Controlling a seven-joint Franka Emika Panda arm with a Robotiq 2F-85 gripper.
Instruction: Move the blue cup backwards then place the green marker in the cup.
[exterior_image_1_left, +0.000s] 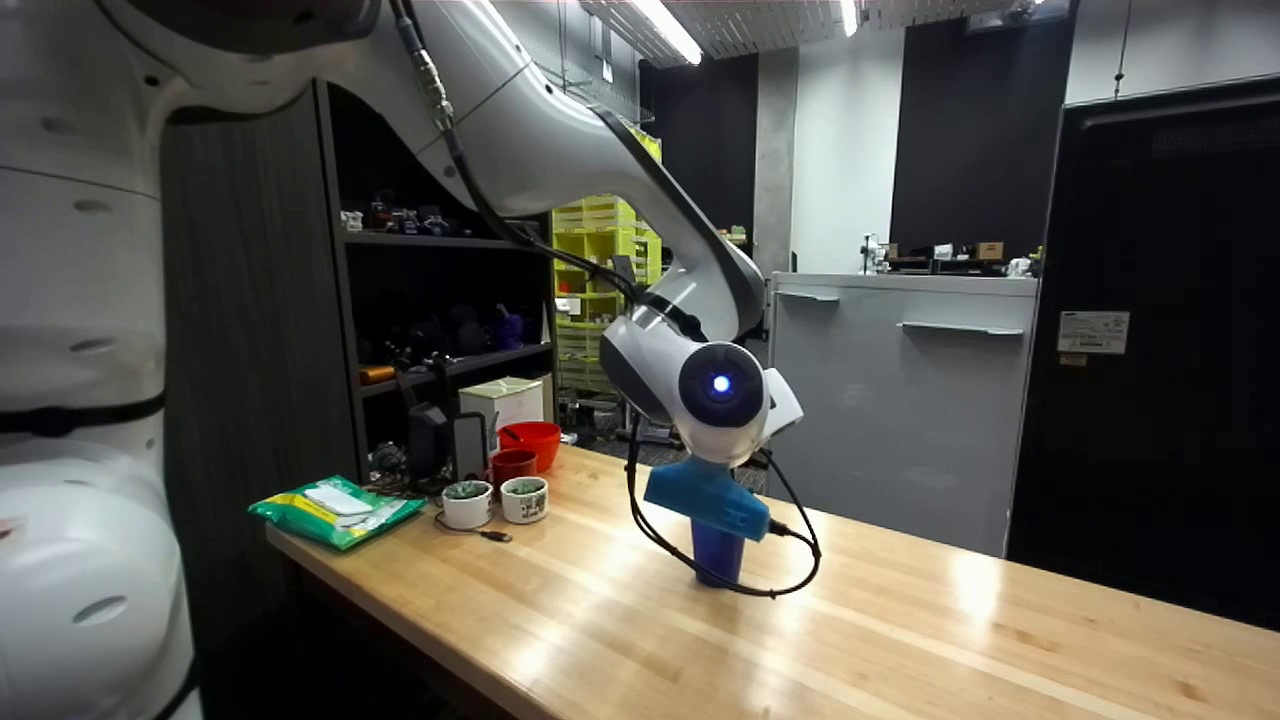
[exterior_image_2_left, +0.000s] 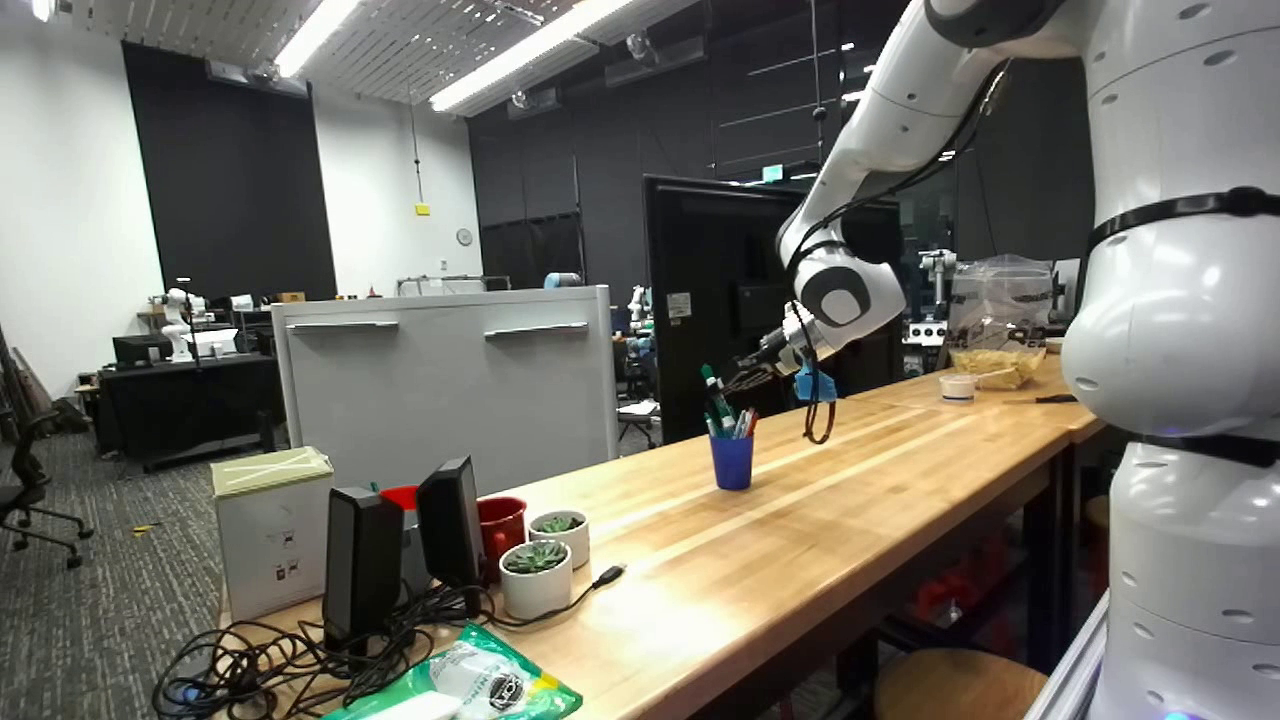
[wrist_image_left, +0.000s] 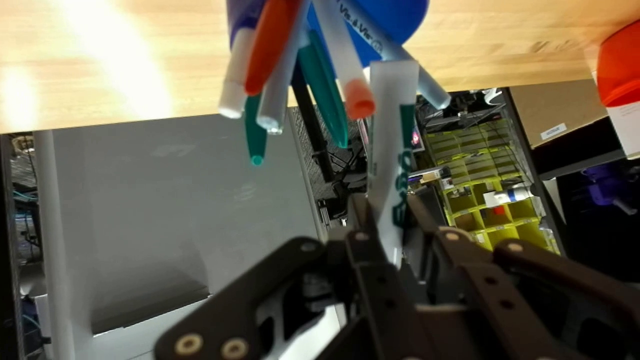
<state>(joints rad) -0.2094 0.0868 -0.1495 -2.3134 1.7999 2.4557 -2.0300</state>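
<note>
Green marker is in the gripper, jaws pinching it from both sides, pale barrel with green lettering showing in wrist view. Marker stands tilted at the mouth of the blue cup, lower end among the pens; can't tell if the tip is inside the rim. Cup upright on wooden table, pens leaning out, red, green and whitish. In an exterior view the blue cover on the wrist hides the cup's upper part. Well apart from cup, toward one table end: two plant pots, red mug just beside them, then black speakers, white box, tangled cable, green packet. Other way along: small white tub near a clear bag. Grey cabinet beyond the table.
</note>
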